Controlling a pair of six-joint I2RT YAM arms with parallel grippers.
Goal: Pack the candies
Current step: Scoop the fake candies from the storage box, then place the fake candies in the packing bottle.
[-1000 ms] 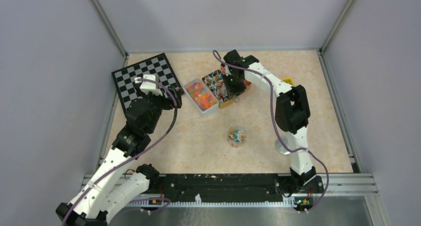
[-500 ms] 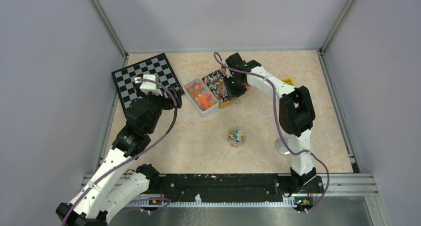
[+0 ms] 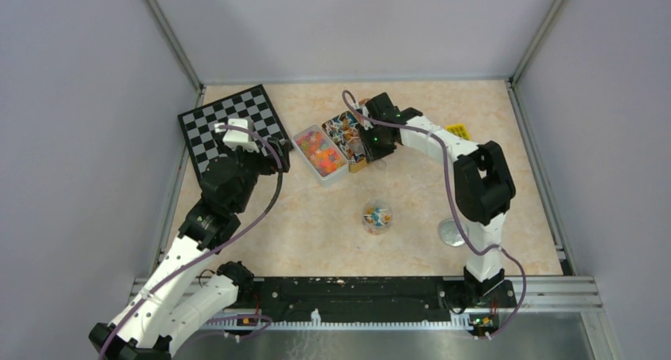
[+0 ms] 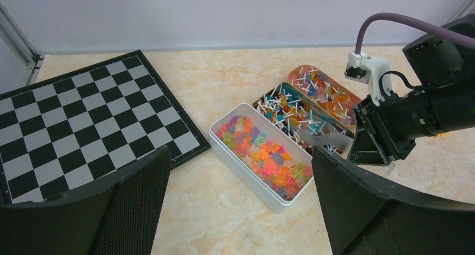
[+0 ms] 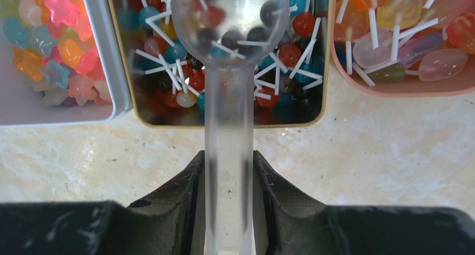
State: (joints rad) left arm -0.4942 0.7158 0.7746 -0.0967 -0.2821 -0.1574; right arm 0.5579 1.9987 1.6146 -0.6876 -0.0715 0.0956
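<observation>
Star-shaped candies [image 5: 50,36] in orange, pink, blue and white fill a white tray [image 3: 333,176], which also shows in the left wrist view [image 4: 246,174]. Beside it a gold-rimmed tray [image 5: 322,98] holds small ball lollipops [image 5: 168,70], and a pink tray [image 5: 403,87] holds larger ones. My right gripper [image 5: 228,165] is shut on the handle of a clear plastic scoop [image 5: 227,126]. The scoop's bowl [image 5: 229,14] lies over the gold-rimmed tray with no sweets in it. My left gripper [image 4: 241,204] is open and empty, hovering over the checkerboard's right edge.
A checkerboard [image 3: 233,126] lies at the back left. A small round clear jar [image 3: 377,217] with mixed candies stands mid-table, and a clear lid [image 3: 452,233] lies by the right arm. A yellow block [image 3: 456,129] sits behind the right arm.
My right arm's elbow has swung right and lower, and the wrist has shifted slightly right over the trays with the scoop still held. The left arm has not moved.
</observation>
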